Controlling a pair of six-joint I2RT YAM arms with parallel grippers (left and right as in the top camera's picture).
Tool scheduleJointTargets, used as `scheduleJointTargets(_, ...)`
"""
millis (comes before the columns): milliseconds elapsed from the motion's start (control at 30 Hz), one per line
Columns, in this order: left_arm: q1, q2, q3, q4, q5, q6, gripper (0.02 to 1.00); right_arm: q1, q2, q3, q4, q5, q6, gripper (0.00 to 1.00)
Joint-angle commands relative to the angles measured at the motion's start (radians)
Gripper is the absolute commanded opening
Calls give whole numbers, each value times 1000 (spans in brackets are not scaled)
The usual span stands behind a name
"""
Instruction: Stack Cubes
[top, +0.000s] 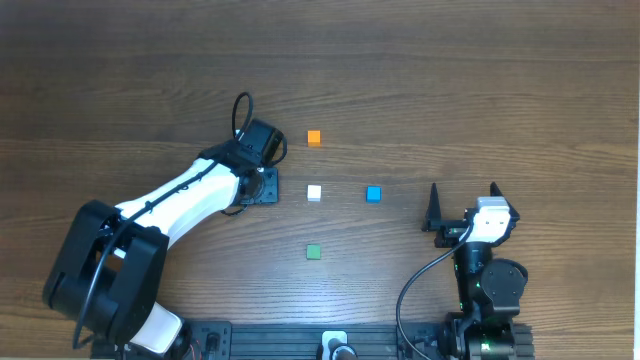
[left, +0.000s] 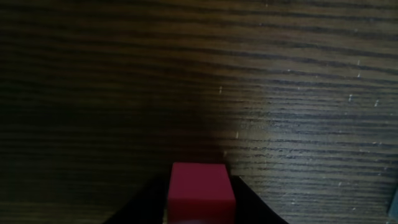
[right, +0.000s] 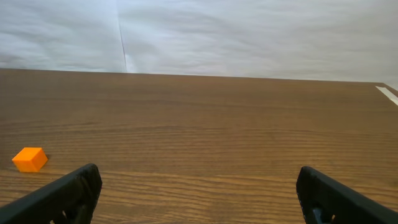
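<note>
Top view has the left tool (top: 258, 172) left of centre over the wooden bench (top: 450, 60); its wrist view shows its fingers pinching a red cube (left: 200, 190) from both sides. To its right an orange cube (top: 314, 138), a white cube (top: 314, 192) and a green cube (top: 313, 253) lie in a column, well apart. A blue cube (top: 373, 193) sits beside the white one. Farthest right, the right tool (top: 463, 205) is spread wide

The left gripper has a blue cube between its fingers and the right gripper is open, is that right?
Not quite. The cube in the left gripper is red, not blue; the left wrist view shows it. The blue cube lies by itself on the table. The right gripper is open, as you said.
</note>
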Motion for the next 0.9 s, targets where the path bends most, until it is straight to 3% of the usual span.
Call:
scheduleJointTargets(33, -2, 19, 6, 3, -13, -11, 318, -5, -7, -7, 1, -8, -5, 993)
scheduleJointTargets(333, -2, 19, 6, 2, -13, -15, 172, -5, -7, -7, 2, -8, -5, 991)
scheduleJointTargets(567, -31, -52, 22, -41, -17, -133, 104, -5, -7, -7, 1, -8, -5, 993)
scheduleJointTargets(633, -51, -88, 36, -64, -21, -166, 36, -5, -7, -7, 1, -8, -5, 993)
scheduleJointTargets(900, -189, -164, 239, -292, -127, -325, 40, -5, -7, -7, 1, -8, -5, 993)
